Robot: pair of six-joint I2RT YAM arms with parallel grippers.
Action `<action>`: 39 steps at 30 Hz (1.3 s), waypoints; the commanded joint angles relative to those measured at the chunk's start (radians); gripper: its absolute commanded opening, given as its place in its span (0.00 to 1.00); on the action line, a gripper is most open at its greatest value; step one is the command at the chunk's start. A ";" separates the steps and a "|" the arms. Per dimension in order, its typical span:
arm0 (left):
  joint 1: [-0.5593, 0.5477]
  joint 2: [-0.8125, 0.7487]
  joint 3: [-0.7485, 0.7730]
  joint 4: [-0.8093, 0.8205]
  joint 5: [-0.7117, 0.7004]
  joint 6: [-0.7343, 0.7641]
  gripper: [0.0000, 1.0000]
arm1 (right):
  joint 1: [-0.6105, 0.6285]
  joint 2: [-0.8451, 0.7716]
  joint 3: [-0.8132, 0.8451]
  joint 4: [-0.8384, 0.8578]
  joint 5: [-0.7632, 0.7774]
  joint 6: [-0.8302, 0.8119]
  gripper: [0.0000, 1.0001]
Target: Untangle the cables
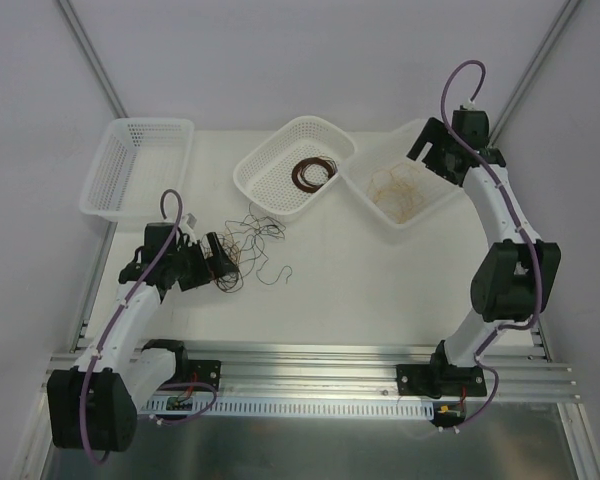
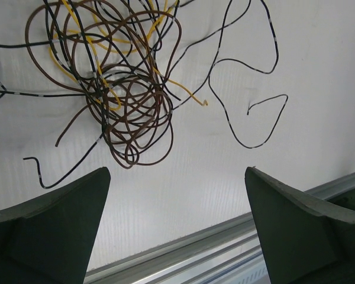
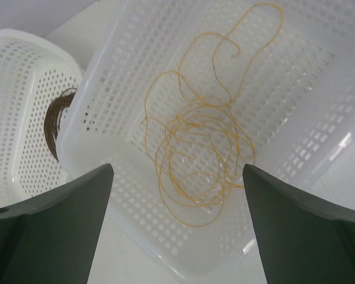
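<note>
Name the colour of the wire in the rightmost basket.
The wire is tan-orange, clearest in the right wrist view.

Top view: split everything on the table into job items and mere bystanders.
Job: tangled heap of thin black, brown and yellow wires; dark brown wire coil; tan-orange wire loops; white plastic mesh baskets, apparently sorting bins.
Bystanders: purple robot-arm cords; aluminium rail.

The left arm (image 1: 130, 310) and right arm (image 1: 502, 210) share white link shells, black joint housings and a purple cord (image 1: 446, 105) apiece. Black base plates (image 1: 430, 380) anchor them. The wedge-shaped jaws are dark grey.
</note>
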 commanded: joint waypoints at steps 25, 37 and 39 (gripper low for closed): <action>-0.384 0.552 0.262 0.090 -0.159 -0.169 0.89 | 0.577 -0.629 -0.629 0.002 -0.072 -0.035 0.96; -0.679 0.273 0.169 0.118 -0.271 -0.269 0.92 | 0.604 -0.668 -0.621 -0.007 -0.108 -0.130 0.93; -0.676 0.178 0.161 0.104 -0.325 -0.231 0.92 | 0.623 -0.657 -0.621 0.004 -0.122 -0.136 0.92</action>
